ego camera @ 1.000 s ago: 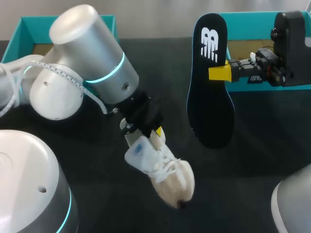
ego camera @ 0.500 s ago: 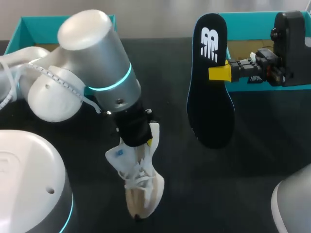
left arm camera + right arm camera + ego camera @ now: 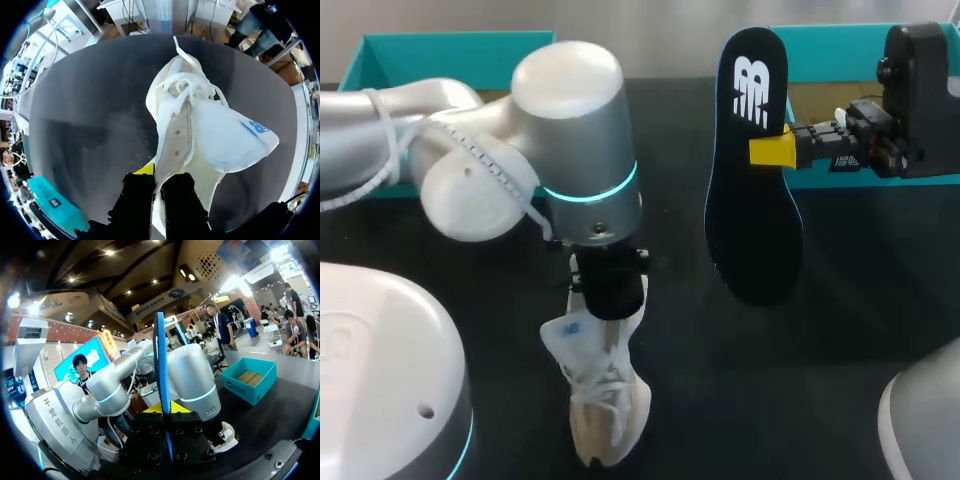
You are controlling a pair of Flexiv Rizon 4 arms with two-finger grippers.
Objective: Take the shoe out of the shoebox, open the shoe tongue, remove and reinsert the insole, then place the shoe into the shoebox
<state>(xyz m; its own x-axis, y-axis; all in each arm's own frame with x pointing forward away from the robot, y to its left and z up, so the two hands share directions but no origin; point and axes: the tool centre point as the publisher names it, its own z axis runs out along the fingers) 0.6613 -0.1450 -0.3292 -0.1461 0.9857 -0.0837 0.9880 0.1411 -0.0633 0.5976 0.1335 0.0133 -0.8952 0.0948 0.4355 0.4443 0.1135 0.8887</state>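
Note:
My left gripper [image 3: 612, 312] is shut on the heel-side edge of a cream-white shoe [image 3: 603, 405], which is held about level over the table's front middle. In the left wrist view the shoe [image 3: 200, 130] stretches ahead of the gripper [image 3: 157, 174], with its laces bunched and its tongue flopped to one side. My right gripper [image 3: 775, 150] is shut on a dark insole [image 3: 752, 190] and holds it upright above the table, in front of the teal shoebox [image 3: 850, 38]. The right wrist view shows the insole [image 3: 161, 355] edge-on between the fingers of that gripper [image 3: 165, 409].
A second teal box part [image 3: 440, 45] lies at the back left, partly behind my left arm. Black tabletop [image 3: 820, 340] lies bare between the shoe and my right arm's base at the front right.
My left arm has swung to the right and turned the shoe, so that its toe has gone from pointing front-right to straight at the front edge. The right arm and insole have kept still.

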